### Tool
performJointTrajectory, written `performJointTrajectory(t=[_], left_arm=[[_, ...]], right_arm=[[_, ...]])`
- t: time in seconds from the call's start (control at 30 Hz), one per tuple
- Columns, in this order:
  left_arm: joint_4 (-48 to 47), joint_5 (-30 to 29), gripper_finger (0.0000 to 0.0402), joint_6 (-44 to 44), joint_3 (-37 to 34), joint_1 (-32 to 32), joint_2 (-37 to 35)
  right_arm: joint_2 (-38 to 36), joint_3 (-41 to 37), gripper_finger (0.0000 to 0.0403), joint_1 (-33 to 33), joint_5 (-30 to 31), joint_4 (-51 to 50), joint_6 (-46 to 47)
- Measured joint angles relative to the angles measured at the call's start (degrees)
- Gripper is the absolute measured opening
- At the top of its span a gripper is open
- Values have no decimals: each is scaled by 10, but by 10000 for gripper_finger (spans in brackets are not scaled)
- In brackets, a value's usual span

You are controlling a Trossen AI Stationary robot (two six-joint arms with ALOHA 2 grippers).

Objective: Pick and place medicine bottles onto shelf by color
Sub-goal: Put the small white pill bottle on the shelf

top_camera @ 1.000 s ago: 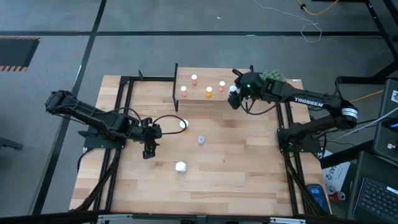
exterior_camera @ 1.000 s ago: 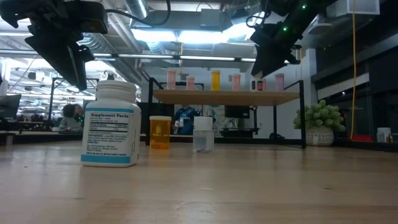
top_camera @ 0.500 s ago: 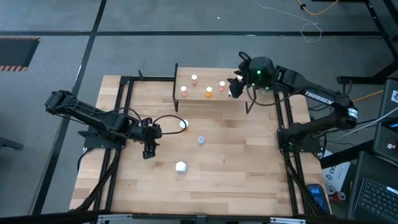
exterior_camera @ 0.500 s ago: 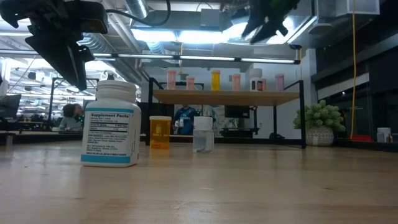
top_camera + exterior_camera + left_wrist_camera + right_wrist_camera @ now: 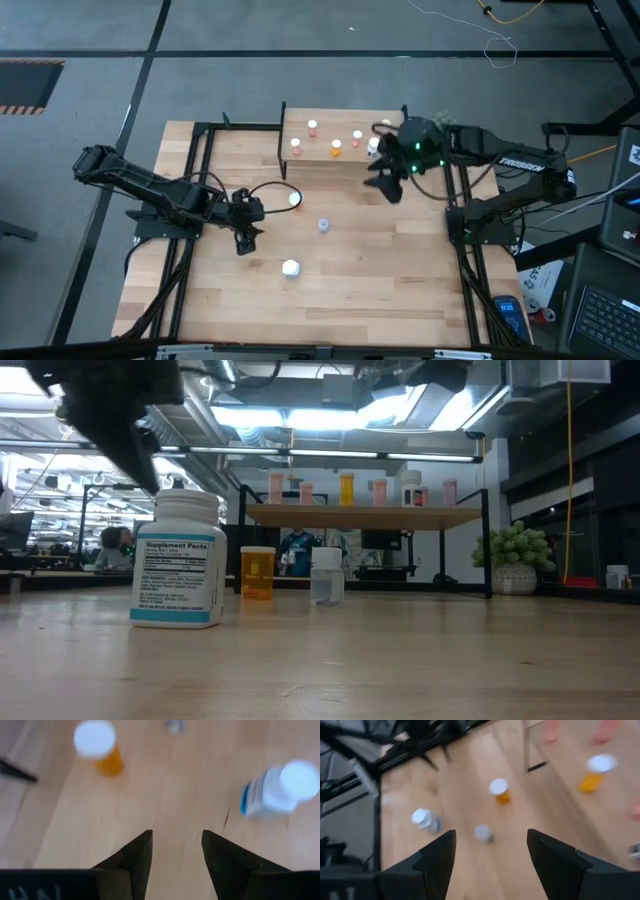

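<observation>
The shelf (image 5: 335, 152) stands at the table's far side. Several small medicine bottles stand on it, pink, orange and one white (image 5: 411, 487). On the table stand an orange bottle (image 5: 294, 199), a small clear one (image 5: 323, 225) and a large white one (image 5: 290, 268). My left gripper (image 5: 245, 240) hovers open left of these, slanting down over bare wood (image 5: 172, 850). My right gripper (image 5: 385, 185) is open in the air, just nearer than the shelf's right end, and looks across the table bottles (image 5: 490, 855).
A green plant (image 5: 515, 555) stands on the table beyond the shelf's right end. Black frame rails (image 5: 200, 200) run along the table's left and right sides. Bare wood (image 5: 350, 290) lies between the bottles and the near edge.
My right gripper has risen from the shelf's right end, where it stood at the white bottle, and has swung toward the table's near side, turning to look across the table. The white bottle stays upright on the shelf. My left gripper has tipped a little in place.
</observation>
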Motion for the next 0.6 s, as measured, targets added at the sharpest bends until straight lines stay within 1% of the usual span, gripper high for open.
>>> performJointTrajectory(t=[0.1, 0.23, 0.3, 0.4, 0.5, 0.6], left_arm=[[59, -3, 166, 34, 0, 0, 15], [127, -1, 166, 63, 0, 15, 56], [144, -2, 166, 75, 0, 22, 75], [157, 0, 166, 78, 0, 28, 93], [154, 0, 166, 78, 0, 29, 99], [153, 0, 166, 78, 0, 27, 99]], right_arm=[[0, 0, 248, 44, 26, 0, 15], [-1, -1, 248, 101, 63, -13, 20], [-2, -1, 248, 130, 83, -27, 34], [5, -2, 248, 177, 141, -29, 57], [21, -29, 248, 217, 189, 11, 75], [45, -81, 248, 247, 196, 96, 72]])
